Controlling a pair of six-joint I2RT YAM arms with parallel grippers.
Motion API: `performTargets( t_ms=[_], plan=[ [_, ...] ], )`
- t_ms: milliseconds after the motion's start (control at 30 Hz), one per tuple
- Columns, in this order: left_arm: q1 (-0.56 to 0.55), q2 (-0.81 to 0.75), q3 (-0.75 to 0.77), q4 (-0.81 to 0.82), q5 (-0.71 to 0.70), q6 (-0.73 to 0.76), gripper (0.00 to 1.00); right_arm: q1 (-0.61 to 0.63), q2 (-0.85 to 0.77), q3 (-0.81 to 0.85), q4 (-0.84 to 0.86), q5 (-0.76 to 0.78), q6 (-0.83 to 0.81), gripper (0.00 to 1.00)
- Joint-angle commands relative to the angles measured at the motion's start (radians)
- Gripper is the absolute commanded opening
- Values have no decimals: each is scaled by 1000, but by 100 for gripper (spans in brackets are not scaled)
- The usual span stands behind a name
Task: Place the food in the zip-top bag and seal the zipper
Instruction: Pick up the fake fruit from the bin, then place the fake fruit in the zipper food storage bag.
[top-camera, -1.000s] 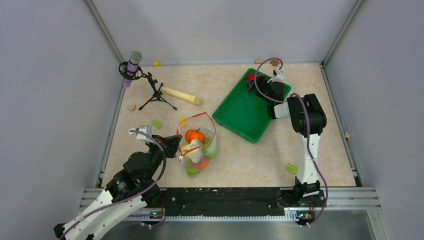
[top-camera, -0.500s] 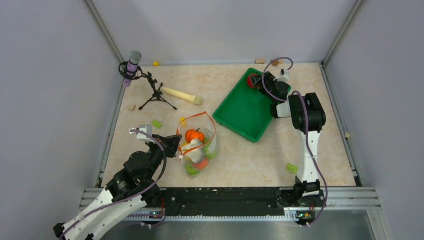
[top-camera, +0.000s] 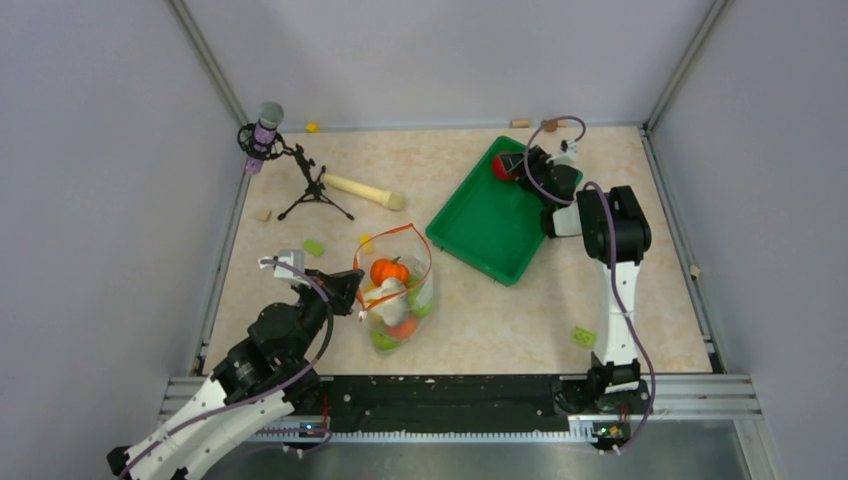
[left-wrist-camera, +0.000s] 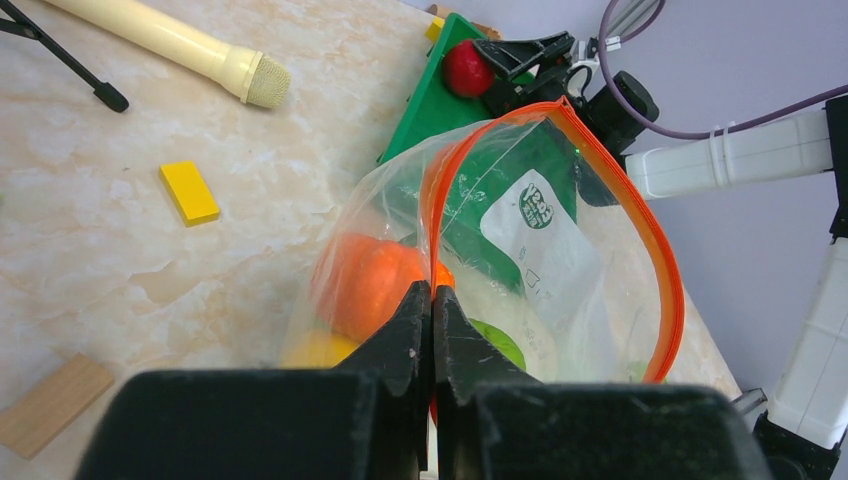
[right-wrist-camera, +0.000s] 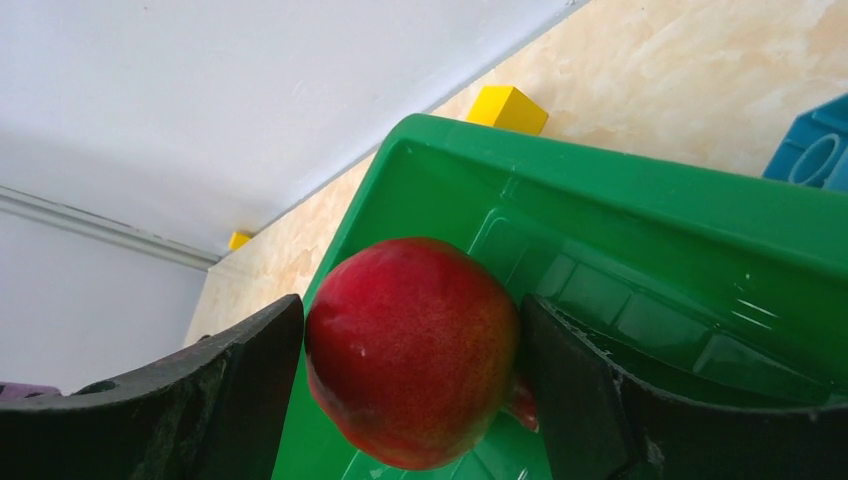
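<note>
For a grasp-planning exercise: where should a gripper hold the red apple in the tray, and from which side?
Grip the red apple across its widest middle, where the right gripper flanks it, from the side: it is round, and the green tray's wall doesn't block that approach.

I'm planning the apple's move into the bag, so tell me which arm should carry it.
Right. The right gripper has its jaws against both sides of the apple at the tray. The left gripper is pinched on the rim of the bag, holding its mouth open.
</note>
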Motion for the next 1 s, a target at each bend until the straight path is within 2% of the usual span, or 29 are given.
performTargets(
  t_ms=[0,167,333,533,733,867,967],
  plan=[
    [4,7,-4,47,-2,13,0,-4,1,-29,12,-7,-8,76],
    [4,2,-4,45,1,12,0,-3,-15,-50,33,-13,-28,57],
    [3,-10,-4,41,6,11,0,17,-79,-94,31,13,-126,47],
    [4,-23,-9,43,16,10,0,39,-216,-192,92,30,-144,44],
    [3,-29,-8,43,42,7,0,77,-420,-310,153,50,-116,42],
    [3,-29,-8,40,51,2,0,152,-615,-364,113,25,-151,41],
    [4,-32,-8,38,59,0,0,252,-775,-400,30,16,-226,41]
  ],
)
